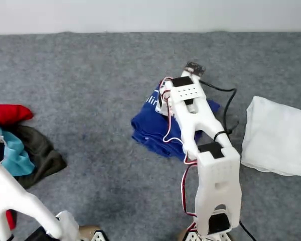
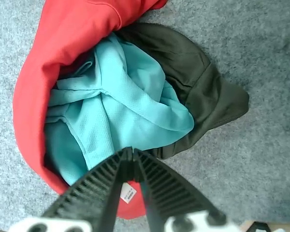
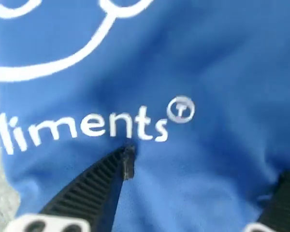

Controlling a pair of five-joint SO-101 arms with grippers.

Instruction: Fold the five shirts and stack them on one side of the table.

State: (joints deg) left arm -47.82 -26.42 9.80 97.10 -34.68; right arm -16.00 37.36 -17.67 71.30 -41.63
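Observation:
A folded blue shirt [image 1: 150,125] with white print lies mid-table. My right arm [image 1: 200,130] stretches over it. My right gripper [image 3: 208,164] is open and pressed down close on the blue shirt [image 3: 183,63], one finger [image 3: 101,183] on the cloth by the lettering. A folded white shirt [image 1: 278,135] lies at the right side. At the left edge sits a loose pile: red shirt [image 1: 7,113], teal shirt [image 1: 15,155], dark olive shirt [image 1: 42,150]. My left gripper [image 2: 131,153] is shut, empty, hovering above the teal shirt [image 2: 121,106], red shirt [image 2: 72,29] and dark shirt [image 2: 198,82].
Grey carpet-like table cover [image 1: 90,75] reaches a white wall at the back. My left arm [image 1: 12,198] rises from the front left corner. A black cable [image 1: 228,108] runs beside the right arm. Bare cover lies between the pile and the blue shirt.

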